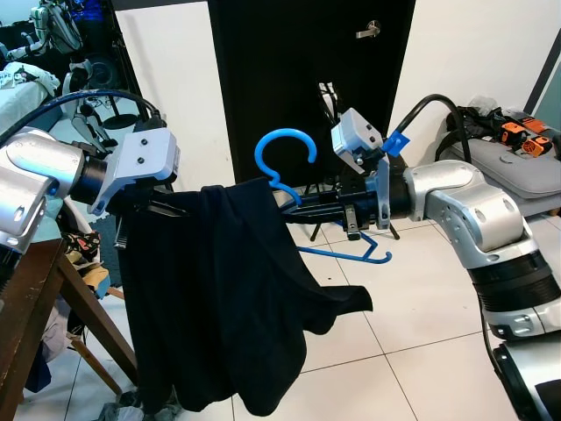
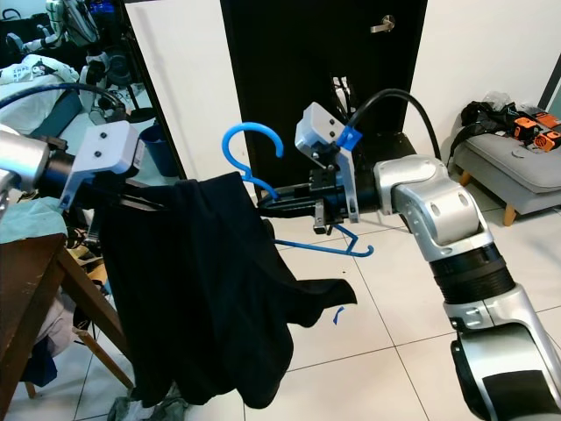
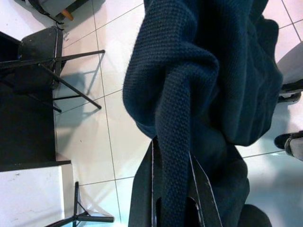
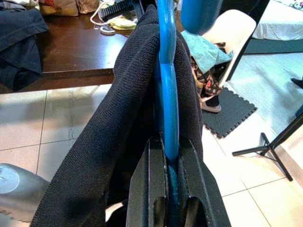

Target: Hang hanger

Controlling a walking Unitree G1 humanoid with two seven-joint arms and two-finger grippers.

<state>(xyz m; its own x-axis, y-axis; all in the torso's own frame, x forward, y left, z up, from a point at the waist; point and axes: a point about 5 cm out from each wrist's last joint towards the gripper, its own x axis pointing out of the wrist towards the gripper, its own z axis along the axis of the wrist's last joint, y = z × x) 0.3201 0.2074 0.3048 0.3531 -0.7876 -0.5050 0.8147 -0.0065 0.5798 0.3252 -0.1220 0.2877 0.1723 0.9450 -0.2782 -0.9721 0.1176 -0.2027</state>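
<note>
A blue plastic hanger (image 1: 285, 158) is held up in front of me with its hook pointing up. A black knit garment (image 1: 219, 298) is draped over it and hangs down toward the floor. My right gripper (image 1: 294, 203) is shut on the hanger's neck; in the right wrist view the blue hanger (image 4: 168, 94) runs between the black fingers (image 4: 149, 179) with the garment (image 4: 123, 118) folded over it. My left gripper (image 1: 162, 206) is shut on the garment's left shoulder; in the left wrist view a fold of the garment (image 3: 180, 142) is pinched between its fingers (image 3: 201, 189).
A black door (image 1: 307, 79) stands straight ahead beyond the hanger. A brown wooden table (image 1: 26, 307) is at my left. A grey sofa (image 1: 517, 171) with orange tools lies at the right. White tile floor (image 1: 412, 333) spreads below.
</note>
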